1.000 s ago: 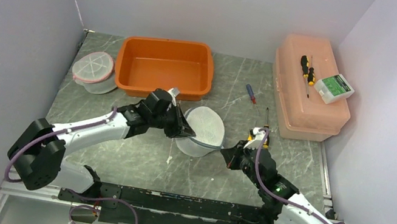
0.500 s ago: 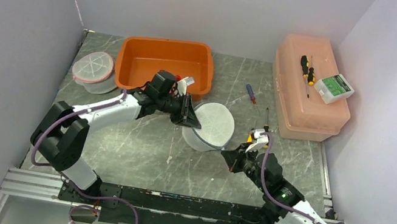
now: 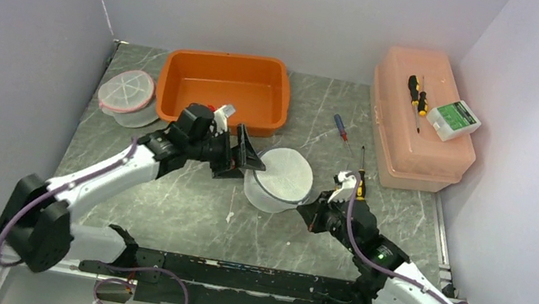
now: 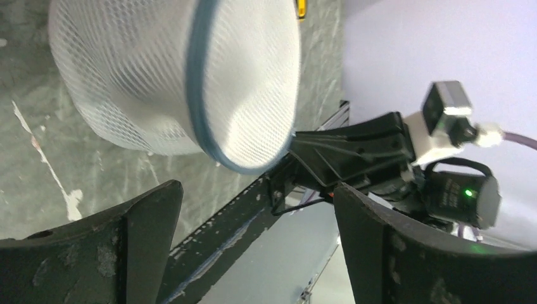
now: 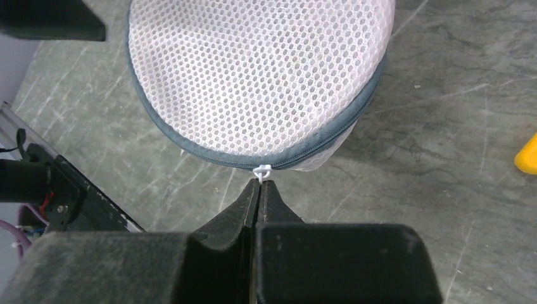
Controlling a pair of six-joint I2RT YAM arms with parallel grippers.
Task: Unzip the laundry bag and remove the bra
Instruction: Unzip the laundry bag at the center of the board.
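Observation:
The laundry bag [image 3: 281, 177] is a round white mesh pod with a grey-blue zip rim, lying on the table between my two arms. Its mesh shows in the upper part of the left wrist view [image 4: 158, 76] and the right wrist view [image 5: 259, 76]. My left gripper [image 3: 245, 159] is open just left of the bag, with nothing between its fingers [image 4: 256, 190]. My right gripper [image 3: 308, 210] is at the bag's near right edge, shut on the small white zip pull [image 5: 262, 170]. The bra is hidden; the mesh shows nothing distinct inside.
An orange tub [image 3: 225, 90] stands behind the left gripper. A second mesh pod with pink trim [image 3: 127, 92] lies at the far left. A peach toolbox [image 3: 421, 120] carries two screwdrivers and a green-white box [image 3: 453, 119]. Two screwdrivers [image 3: 341, 126] [image 3: 361, 172] lie near the right arm.
My left gripper has let go of the bag's left edge, opened wide and drawn back to the left. The bag has settled slightly. My right gripper remains shut at the zip pull.

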